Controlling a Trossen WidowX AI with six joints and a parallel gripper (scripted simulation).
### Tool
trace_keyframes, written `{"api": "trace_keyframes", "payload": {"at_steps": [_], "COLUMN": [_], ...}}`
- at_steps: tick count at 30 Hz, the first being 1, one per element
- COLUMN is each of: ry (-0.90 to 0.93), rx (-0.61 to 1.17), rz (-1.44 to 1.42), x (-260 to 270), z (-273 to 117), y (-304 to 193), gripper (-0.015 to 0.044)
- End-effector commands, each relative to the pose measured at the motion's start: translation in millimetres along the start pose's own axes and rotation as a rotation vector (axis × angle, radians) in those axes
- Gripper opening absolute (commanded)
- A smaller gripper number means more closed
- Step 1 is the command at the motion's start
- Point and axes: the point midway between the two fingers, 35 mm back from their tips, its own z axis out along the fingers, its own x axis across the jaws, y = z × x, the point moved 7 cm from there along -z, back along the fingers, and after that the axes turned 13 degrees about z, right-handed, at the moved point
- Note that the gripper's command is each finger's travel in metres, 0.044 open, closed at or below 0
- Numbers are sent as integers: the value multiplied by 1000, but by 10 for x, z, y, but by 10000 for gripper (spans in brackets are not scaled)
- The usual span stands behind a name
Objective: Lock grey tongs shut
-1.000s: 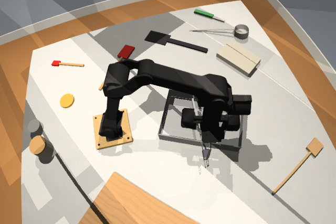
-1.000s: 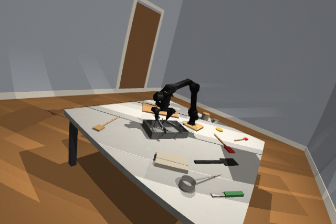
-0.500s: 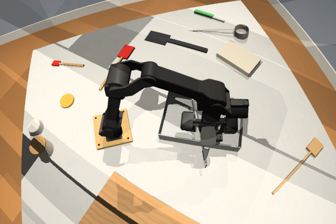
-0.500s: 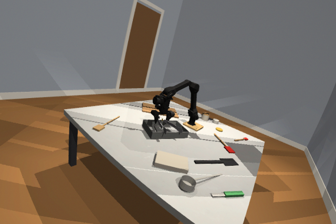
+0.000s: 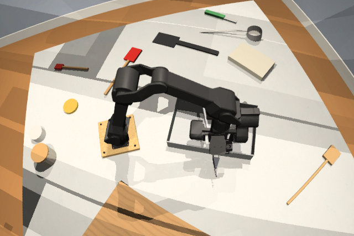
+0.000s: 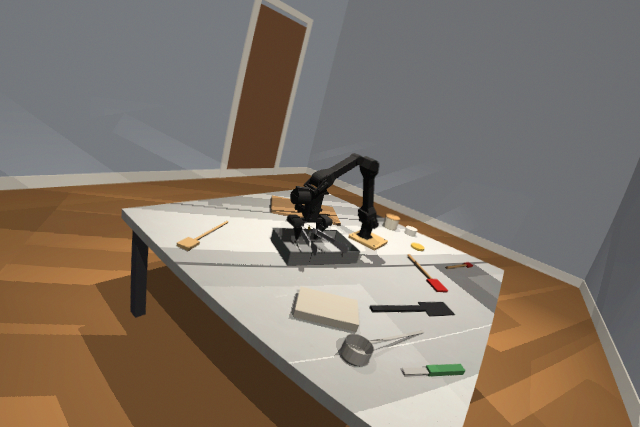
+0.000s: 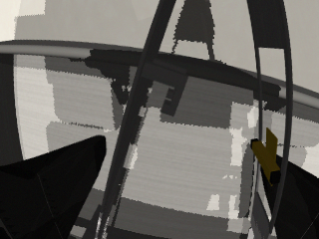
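The grey tongs [image 5: 216,161] [image 7: 131,100] lie spread open across the roasting tin [image 5: 186,146] [image 6: 325,257] [image 7: 30,49], one end sticking out past its rim in the top view. My gripper [image 6: 309,236] [image 7: 186,153] is open and points down into the tin. In the wrist view, its fingers stand on either side of the tongs' two arms; the right finger is close beside the right arm, and contact cannot be told. A small dark-yellow piece [image 7: 265,156] shows at that arm. The wooden board [image 5: 107,216] [image 6: 281,205] holds nothing visible. My arm hides much of the tongs in the top view.
A beige block [image 5: 251,60] [image 6: 325,308], a black spatula [image 5: 197,47] and a grey ring-shaped strainer [image 5: 254,33] lie beyond the tin. A red spatula [image 5: 133,54] lies near the arm. A wooden spatula [image 5: 307,182] [image 6: 206,233] lies on the tin's other side. A jar [image 5: 42,155] stands beyond the base.
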Motion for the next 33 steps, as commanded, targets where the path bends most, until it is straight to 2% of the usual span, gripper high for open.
{"api": "trace_keyframes", "payload": {"at_steps": [1, 33], "ry": [1, 1], "rx": [0, 0], "rz": [0, 0], "x": [2, 2], "z": [-7, -7], "y": [-1, -1], "gripper": [355, 141]}}
